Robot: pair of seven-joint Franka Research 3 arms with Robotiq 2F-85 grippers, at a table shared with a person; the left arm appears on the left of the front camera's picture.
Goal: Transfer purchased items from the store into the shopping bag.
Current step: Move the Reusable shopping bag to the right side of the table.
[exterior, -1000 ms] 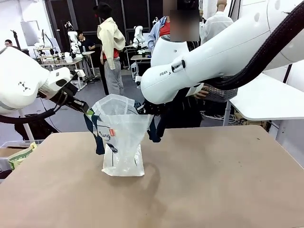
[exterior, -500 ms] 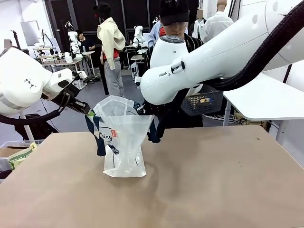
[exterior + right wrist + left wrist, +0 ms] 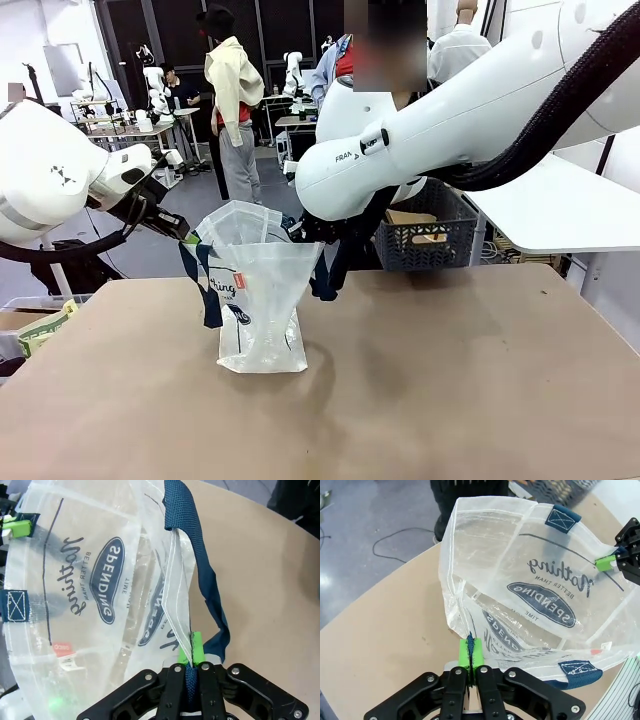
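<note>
The shopping bag (image 3: 258, 300) stands upright on the table, translucent with navy straps, and its mouth is held wide. My left gripper (image 3: 190, 232) is shut on the bag's left rim, with green pads pinching the edge (image 3: 471, 652). My right gripper (image 3: 300, 232) is shut on the opposite rim by a navy strap (image 3: 191, 652). From inside, the bag (image 3: 530, 580) (image 3: 90, 580) looks empty. Behind my right arm a person holds the store (image 3: 430, 235), a dark lattice basket, at the table's far edge. Purchased items (image 3: 410, 217) show through its side.
The brown table top (image 3: 450, 400) lies bare in front and to the right of the bag. A white table (image 3: 560, 210) stands at the right. A box with a green-and-white packet (image 3: 40, 330) sits off the table's left edge.
The person has brought the basket down from behind my right arm to the table's far edge. Both arms and the bag have stayed still.
</note>
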